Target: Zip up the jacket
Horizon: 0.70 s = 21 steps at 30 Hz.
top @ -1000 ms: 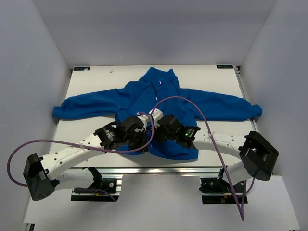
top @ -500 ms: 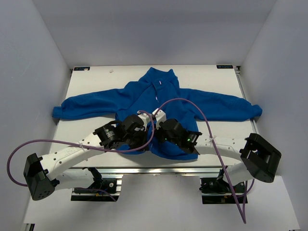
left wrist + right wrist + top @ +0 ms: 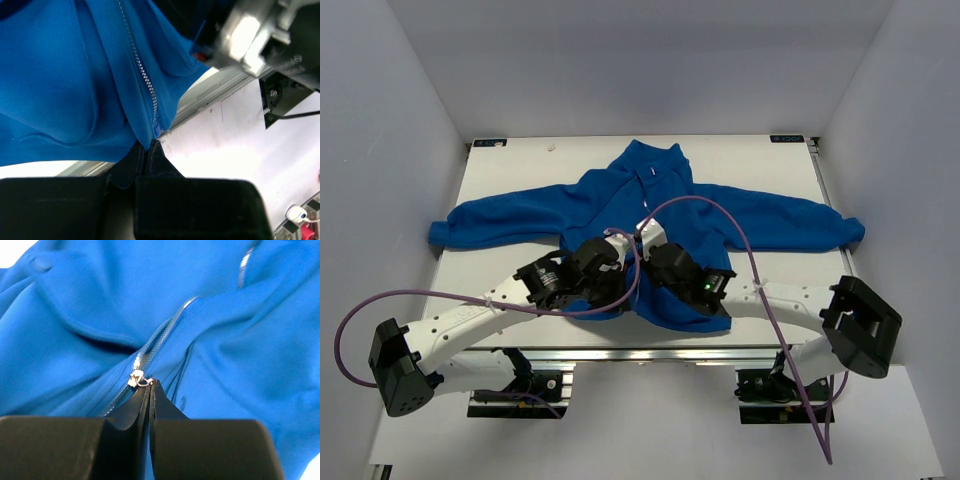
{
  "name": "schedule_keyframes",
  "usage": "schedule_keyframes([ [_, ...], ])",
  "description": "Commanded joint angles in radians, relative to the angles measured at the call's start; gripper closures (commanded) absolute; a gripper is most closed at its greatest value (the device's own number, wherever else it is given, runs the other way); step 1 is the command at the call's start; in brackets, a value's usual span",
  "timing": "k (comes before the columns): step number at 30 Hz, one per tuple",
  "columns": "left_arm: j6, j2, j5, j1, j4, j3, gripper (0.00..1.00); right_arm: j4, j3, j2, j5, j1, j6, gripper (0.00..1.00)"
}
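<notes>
Two arms bent inward, jaws closed on jacket zipper

Right gripper: jaws, half apart a second ago, now closed. Zipper pull of jacket: now pinched at the fingertips. Right arm: wrist and elbow slightly shifted.

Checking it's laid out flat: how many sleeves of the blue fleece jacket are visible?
2. On the royal-blue fleece jacket, one sleeve stretches out leftward and the other sleeve rightward. Both are in full view, neither hidden.
</notes>
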Motion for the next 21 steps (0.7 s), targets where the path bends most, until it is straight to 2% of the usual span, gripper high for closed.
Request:
schedule_keyframes([
  [1, -0.018, -0.020, 0.088, -0.004, -0.014, -0.028, 1.00, -0.041, 0.112, 0.061, 0.172, -0.045, -0.079, 1.00],
  [8, -0.077, -0.023, 0.135, -0.006, -0.017, -0.117, 1.00, -0.069, 0.316, 0.210, 0.091, -0.222, -0.159, 1.00],
  [15, -0.105, -0.025, 0.177, -0.004, 0.040, -0.197, 1.00, -0.118, 0.688, 0.532, 0.008, -0.440, -0.280, 1.00],
  [18, -0.102, -0.006, 0.191, -0.004, 0.061, -0.214, 1.00, -0.162, 0.963, 0.712, -0.015, -0.503, -0.308, 1.00],
  [19, -0.103, 0.009, 0.200, -0.004, 0.072, -0.218, 1.00, -0.226, 1.132, 0.765, -0.029, -0.519, -0.308, 1.00],
  [21, -0.114, 0.014, 0.238, -0.004, 0.098, -0.252, 1.00, -0.253, 1.289, 0.900, -0.055, -0.560, -0.297, 1.00],
])
